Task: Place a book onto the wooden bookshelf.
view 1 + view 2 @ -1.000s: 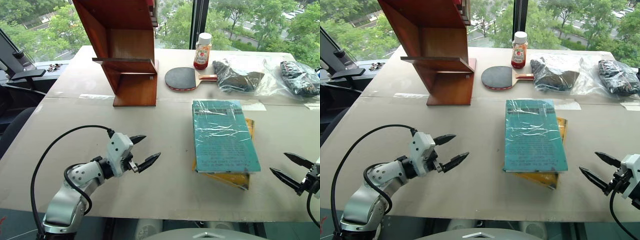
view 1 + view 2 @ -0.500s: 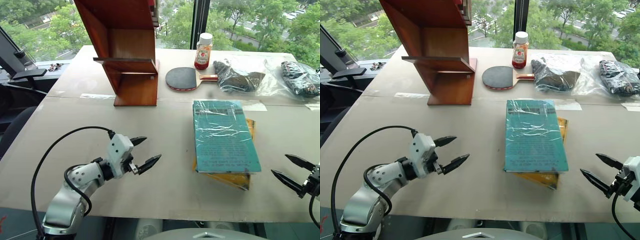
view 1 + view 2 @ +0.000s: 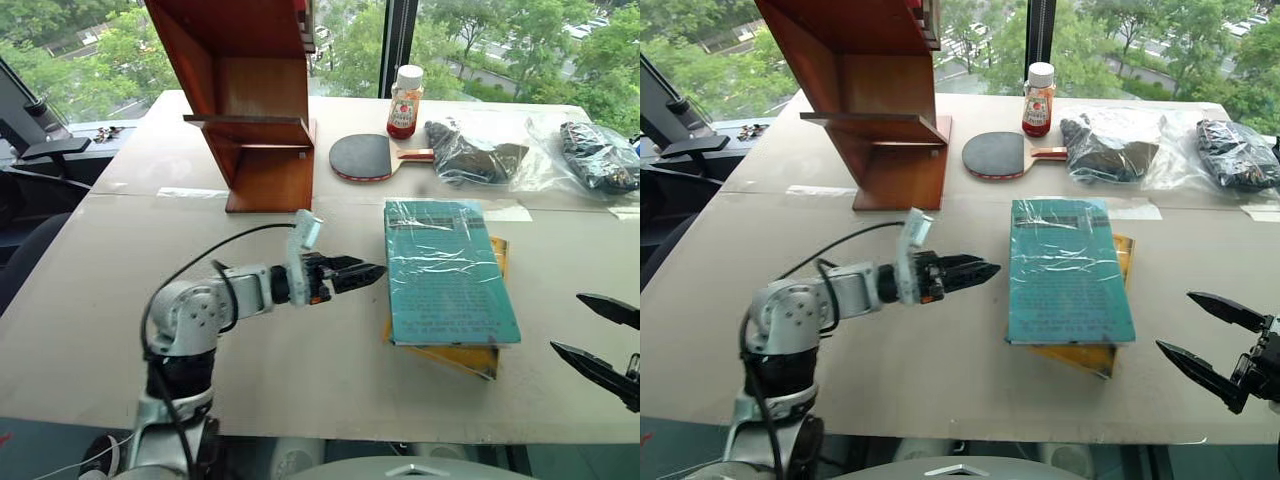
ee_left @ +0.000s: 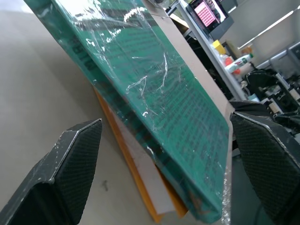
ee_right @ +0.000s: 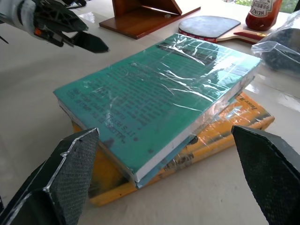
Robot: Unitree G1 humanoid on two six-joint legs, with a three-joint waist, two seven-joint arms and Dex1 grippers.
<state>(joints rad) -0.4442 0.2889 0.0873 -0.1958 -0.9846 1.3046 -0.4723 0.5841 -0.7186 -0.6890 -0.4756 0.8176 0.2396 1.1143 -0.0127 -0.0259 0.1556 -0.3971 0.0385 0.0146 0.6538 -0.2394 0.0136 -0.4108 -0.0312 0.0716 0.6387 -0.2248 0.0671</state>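
The book (image 3: 448, 270), teal-green under shiny plastic wrap, lies flat on a yellow-orange book (image 3: 470, 358) at the table's right centre. My left gripper (image 3: 365, 272) points at the book's left edge from just beside it, open and empty. Through the left wrist view its fingers (image 4: 77, 159) stand wide apart with the book (image 4: 154, 89) ahead of them. My right gripper (image 3: 569, 322) hovers open at the table's front right, a little way off the book's near right corner. The wooden bookshelf (image 3: 250, 100) stands at the far left of the table.
Behind the books lie a black table-tennis paddle (image 3: 362, 157), a ketchup bottle (image 3: 405, 102) and two clear bags of dark items (image 3: 475, 150). A window runs along the table's far side. The table's front edge (image 3: 330, 425) is close to both arms.
My left arm has swung right toward the book and rolled its wrist, so the fingers now face the book's edge. My right gripper has lifted slightly. Both stay open.
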